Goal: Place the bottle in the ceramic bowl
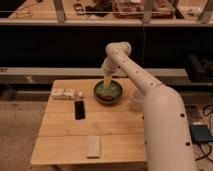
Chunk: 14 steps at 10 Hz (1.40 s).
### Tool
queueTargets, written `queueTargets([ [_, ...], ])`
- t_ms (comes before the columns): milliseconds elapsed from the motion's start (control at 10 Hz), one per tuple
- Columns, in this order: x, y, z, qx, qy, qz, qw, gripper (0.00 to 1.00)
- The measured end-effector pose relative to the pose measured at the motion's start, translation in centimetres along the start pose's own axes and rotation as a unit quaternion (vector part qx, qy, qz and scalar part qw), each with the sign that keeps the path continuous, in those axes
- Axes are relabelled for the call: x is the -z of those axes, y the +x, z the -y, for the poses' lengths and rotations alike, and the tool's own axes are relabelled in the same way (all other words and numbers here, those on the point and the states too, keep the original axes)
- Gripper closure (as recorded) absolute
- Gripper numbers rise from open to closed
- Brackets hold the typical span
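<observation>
Over the ceramic bowl [120,92] hangs our gripper [106,84] — grip we cannot tell; the bottle [65,93] lies apart — we must fetch it.

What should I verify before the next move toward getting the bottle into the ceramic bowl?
1. Locate the bottle: ok, lying on the table left of the ceramic bowl, outside it.
2. Is the tool over the bottle: not ok, it hangs above the bowl.
3. Bowl inside free: cannot tell, the tool hides part.
4. Route to bottle: ok, the black rectangle lies nearer the front.
5. Check the plastic cup: ok, right of the bowl, off the route.
</observation>
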Motion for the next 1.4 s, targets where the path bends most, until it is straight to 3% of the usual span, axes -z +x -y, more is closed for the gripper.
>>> queueTargets([
  [800,0.1,-0.2,0.0,0.001,0.001,0.003,1.0000,0.20],
  [1000,1.2,-4.1,0.0,0.010,0.007,0.054,0.9985,0.20],
  [1200,2.8,-9.6,-0.6,0.021,0.009,0.127,0.9917,0.20],
  [1400,3.8,-12.6,-1.2,0.028,0.010,0.170,0.9850,0.20],
])
